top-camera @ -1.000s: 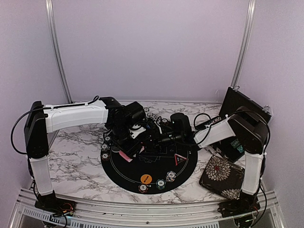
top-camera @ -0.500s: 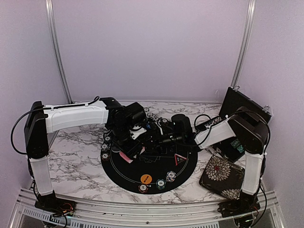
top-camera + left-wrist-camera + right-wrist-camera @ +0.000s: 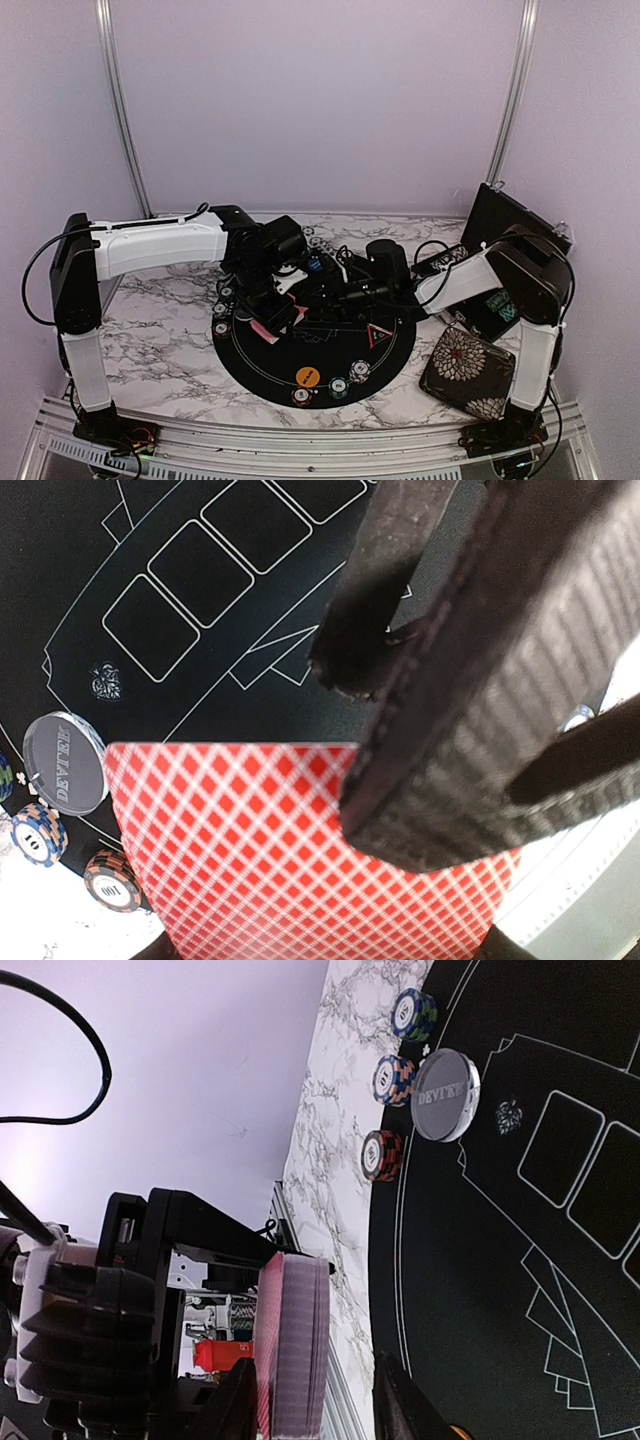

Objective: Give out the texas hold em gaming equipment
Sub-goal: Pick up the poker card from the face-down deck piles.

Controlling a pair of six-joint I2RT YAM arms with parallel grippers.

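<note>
At the left of the top view, three chip stacks [image 3: 221, 310] stand at the rim of the black mat [image 3: 300, 355] on the marble tabletop [image 3: 150, 320]. Just right of them, my left end effector [image 3: 270, 318] is closed on the deck of red-backed cards [image 3: 230, 850], above the mat. My right end effector [image 3: 318, 1405] meets it at centre, jaws apart, one finger [image 3: 470, 680] lying over the top card. At lower right, the red-edged triangle [image 3: 377, 335] lies on the mat.
</note>
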